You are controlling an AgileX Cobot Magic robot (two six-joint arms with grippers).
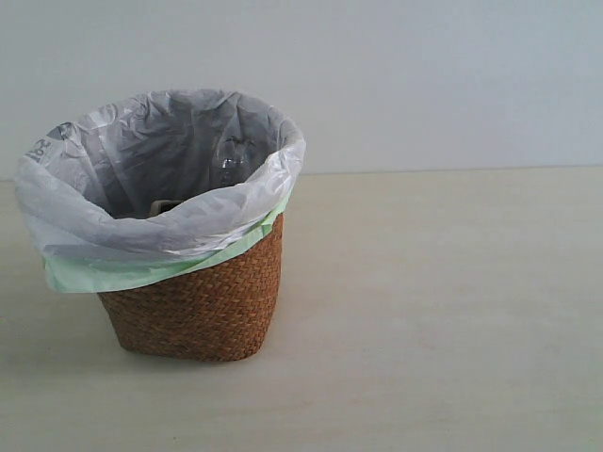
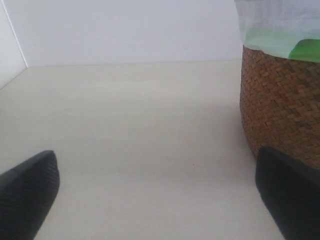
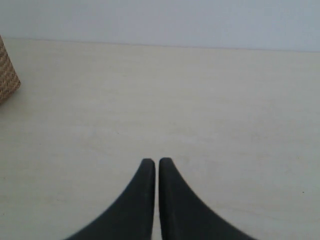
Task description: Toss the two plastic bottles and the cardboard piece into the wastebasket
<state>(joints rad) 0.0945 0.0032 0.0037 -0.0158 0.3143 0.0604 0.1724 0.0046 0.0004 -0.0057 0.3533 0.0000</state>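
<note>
Standing on pale table (image 1: pixel 452 311), wastebasket (image 1: pixel 203 306) just beside left hand (image 2: pixel 156 155)

A lab-like test setup: pale wooden table (image 1: pixel 452 311) before a plain white wall (image 1: pixel 424 75).

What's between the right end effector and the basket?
Only bare table, seen in the right wrist view, separates the right end effector from the basket.

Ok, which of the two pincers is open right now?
The left pincer: its fingers stand wide apart, next to the wastebasket. The right pincer has its fingers pressed together, holding nothing.
</note>
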